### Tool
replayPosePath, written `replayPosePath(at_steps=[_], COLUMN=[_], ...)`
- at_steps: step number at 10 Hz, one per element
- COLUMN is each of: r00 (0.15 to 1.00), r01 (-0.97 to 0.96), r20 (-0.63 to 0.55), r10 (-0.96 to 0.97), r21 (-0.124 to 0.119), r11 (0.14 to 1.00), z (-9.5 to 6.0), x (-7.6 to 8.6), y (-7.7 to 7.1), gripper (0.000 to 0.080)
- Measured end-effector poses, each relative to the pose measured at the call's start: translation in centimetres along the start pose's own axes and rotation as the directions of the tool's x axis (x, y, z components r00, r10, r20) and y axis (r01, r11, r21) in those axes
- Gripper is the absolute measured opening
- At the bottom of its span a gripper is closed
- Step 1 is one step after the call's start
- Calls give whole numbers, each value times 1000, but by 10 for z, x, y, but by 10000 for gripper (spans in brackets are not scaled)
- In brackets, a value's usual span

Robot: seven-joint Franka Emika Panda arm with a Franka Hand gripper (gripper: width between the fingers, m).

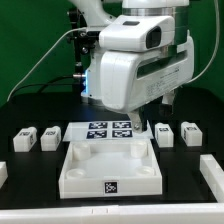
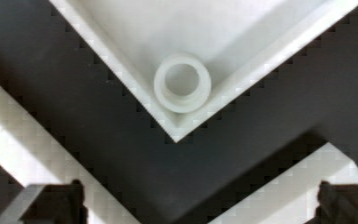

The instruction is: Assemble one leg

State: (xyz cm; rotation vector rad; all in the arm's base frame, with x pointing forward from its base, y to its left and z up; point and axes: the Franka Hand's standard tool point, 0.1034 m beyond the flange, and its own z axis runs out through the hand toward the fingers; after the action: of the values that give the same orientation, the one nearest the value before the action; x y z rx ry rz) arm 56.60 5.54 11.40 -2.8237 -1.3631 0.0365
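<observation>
Several small white legs with marker tags lie on the black table in the exterior view. Two are on its left (image 1: 24, 139) (image 1: 50, 134) and two on its right (image 1: 165, 132) (image 1: 190, 131). The large white tray (image 1: 110, 172) lies at the front centre. In the wrist view one tray corner (image 2: 247, 50) points toward the camera and has a round socket (image 2: 181, 82) in it. My gripper (image 2: 197, 205) is open and empty, with its dark fingertips (image 2: 51, 205) far apart, above that corner. In the exterior view the gripper's fingertips show below its white body (image 1: 135, 65).
The marker board (image 1: 108, 129) lies just behind the tray. White pieces show at the exterior view's left edge (image 1: 3, 172) and right edge (image 1: 212, 170). A green backdrop stands behind the table, and cables run along it.
</observation>
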Motion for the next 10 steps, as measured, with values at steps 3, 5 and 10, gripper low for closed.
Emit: replayPosePath(at_steps=[3, 5, 10], r00=[1000, 1000, 862], r01=[0, 28, 506], r20=[0, 0, 0], r10=[0, -28, -506], r21=[0, 0, -10], r11=[1000, 1000, 862], z=[0, 0, 14], x=[0, 0, -53], y=[0, 0, -26], gripper=[650, 650, 650])
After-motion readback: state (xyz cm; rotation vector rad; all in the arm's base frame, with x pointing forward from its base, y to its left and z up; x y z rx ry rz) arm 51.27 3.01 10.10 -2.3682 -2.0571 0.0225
